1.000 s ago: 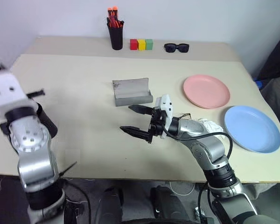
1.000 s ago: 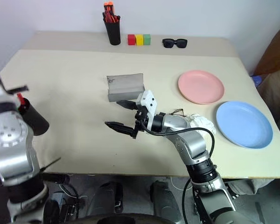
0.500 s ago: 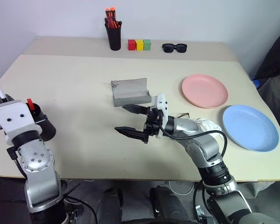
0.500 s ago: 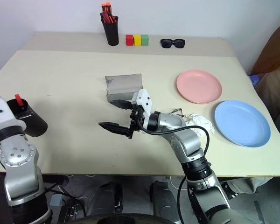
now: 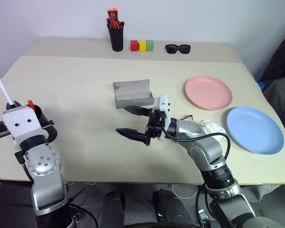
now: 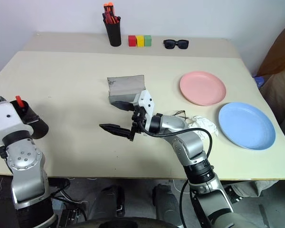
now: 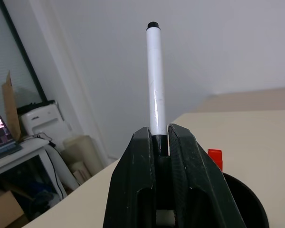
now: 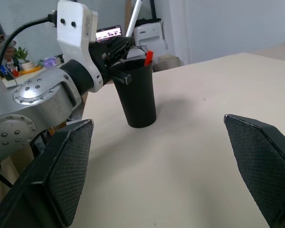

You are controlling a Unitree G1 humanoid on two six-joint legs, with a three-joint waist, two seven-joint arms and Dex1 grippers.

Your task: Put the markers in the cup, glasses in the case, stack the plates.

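Two markers are in play. The white marker (image 7: 156,85) is clamped between the closed fingers of the left gripper (image 7: 157,142) and sticks up from it, over the black cup (image 8: 136,95) near the table's (image 5: 85,85) left edge. The red marker (image 5: 31,104) already stands in that cup, its end poking above the rim.

The right gripper (image 5: 133,121) hangs over the middle of the table with its two black fingers spread wide and nothing between them.

One grey case (image 5: 133,93) lies open just beyond it, toward the table's centre. One pair of glasses (image 5: 187,117), as far as the thin frame can be made out, lies beside the right forearm, next to a crumpled white cloth (image 5: 213,127).

Two plates sit apart, unstacked, toward the right edge: the pink plate (image 5: 209,92) farther back, the blue plate (image 5: 255,129) nearer the front.

Along the far edge stand one pen holder (image 5: 117,37) with orange-capped pens, three small blocks (image 5: 142,45) in red, yellow and green, and one pair of black sunglasses (image 5: 179,48).
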